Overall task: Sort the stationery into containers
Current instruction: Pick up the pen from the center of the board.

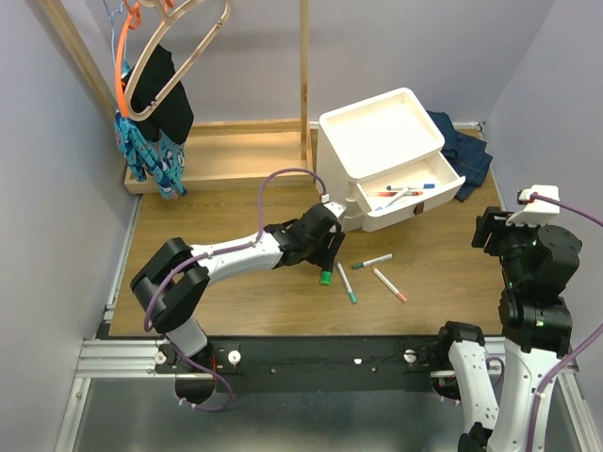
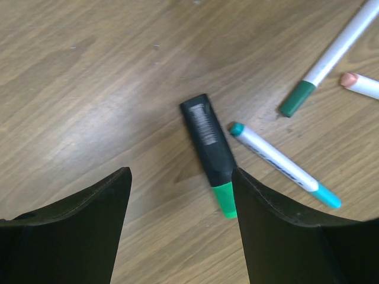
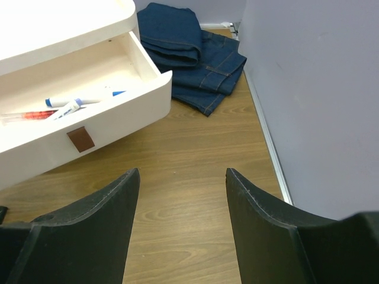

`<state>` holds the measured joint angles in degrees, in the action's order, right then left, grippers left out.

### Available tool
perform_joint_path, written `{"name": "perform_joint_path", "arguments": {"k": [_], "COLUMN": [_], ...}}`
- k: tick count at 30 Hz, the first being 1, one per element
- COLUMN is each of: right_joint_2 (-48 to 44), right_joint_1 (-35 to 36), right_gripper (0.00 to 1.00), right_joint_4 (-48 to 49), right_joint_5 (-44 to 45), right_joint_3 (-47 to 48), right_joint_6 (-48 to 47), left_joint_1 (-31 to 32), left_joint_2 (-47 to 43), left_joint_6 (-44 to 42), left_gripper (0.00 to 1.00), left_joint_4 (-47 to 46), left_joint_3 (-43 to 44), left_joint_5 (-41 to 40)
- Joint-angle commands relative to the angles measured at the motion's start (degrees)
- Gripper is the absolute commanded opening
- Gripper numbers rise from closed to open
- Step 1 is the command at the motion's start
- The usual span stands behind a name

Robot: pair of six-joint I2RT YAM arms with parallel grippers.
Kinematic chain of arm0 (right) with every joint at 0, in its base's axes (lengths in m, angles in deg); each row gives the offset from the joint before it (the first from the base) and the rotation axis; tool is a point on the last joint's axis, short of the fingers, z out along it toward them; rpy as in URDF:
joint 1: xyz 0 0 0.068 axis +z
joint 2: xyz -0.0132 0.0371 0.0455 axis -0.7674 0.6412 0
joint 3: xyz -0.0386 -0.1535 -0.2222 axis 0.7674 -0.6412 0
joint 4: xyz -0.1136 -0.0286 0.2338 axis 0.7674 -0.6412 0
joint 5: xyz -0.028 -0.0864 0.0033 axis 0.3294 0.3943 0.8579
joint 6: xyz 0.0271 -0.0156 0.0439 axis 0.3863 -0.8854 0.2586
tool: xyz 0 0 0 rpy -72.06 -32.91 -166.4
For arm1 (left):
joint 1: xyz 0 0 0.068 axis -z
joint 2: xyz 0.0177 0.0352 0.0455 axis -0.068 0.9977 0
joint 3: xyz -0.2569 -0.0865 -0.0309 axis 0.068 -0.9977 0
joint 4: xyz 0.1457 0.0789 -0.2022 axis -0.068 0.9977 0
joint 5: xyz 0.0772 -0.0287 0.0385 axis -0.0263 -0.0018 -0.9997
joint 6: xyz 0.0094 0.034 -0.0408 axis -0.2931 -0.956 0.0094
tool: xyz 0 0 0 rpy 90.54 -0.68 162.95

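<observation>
Here, the left hand (image 2: 180, 177) hovers wide open and empty over the thick black-and-green marker (image 2: 208, 145) lying on the table (image 2: 89, 71), short of the open drawer (image 3: 130, 109). The right hand (image 3: 180, 177), equally open and empty, hangs near that drawer. Closing fingers could snag the teal-tipped slim marker (image 2: 284, 168) just beside the thick one, or roll either across the smooth wood grain between pale lilac walls.

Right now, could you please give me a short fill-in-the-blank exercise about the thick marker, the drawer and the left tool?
1. The thick black marker on the table has a ____ cap.
2. The left tool hovers above it with its jaws ____.
3. The pull tab on the white drawer is ____.
Missing words: green; open; brown.
</observation>
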<state>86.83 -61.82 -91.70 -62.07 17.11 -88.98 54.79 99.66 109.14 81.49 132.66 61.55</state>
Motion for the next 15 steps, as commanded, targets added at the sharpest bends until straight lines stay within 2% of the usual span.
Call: {"name": "perform_joint_path", "arguments": {"k": [1,11,15], "right_joint_2": [0.0,-0.5,-0.8], "right_joint_1": [-0.6,-0.7,-0.7], "right_gripper": [0.68,0.68,0.68], "right_joint_4": [-2.4,-3.1,-3.0], "right_joint_5": [-0.5,-0.5,-0.7], "right_joint_3": [1.9,1.8,1.5], "right_joint_6": [-0.8,-0.7,-0.3], "left_joint_1": [2.7,3.1,3.1], "left_joint_2": [1.8,5.8,8.1], "left_joint_6": [1.7,5.0,5.2], "left_gripper": [0.77,0.76,0.74], "left_joint_4": [-3.9,-2.9,-3.4], "left_joint_3": [-0.7,-1.6,-1.6], "left_joint_5": [-1.8,-4.6,-3.4]}}
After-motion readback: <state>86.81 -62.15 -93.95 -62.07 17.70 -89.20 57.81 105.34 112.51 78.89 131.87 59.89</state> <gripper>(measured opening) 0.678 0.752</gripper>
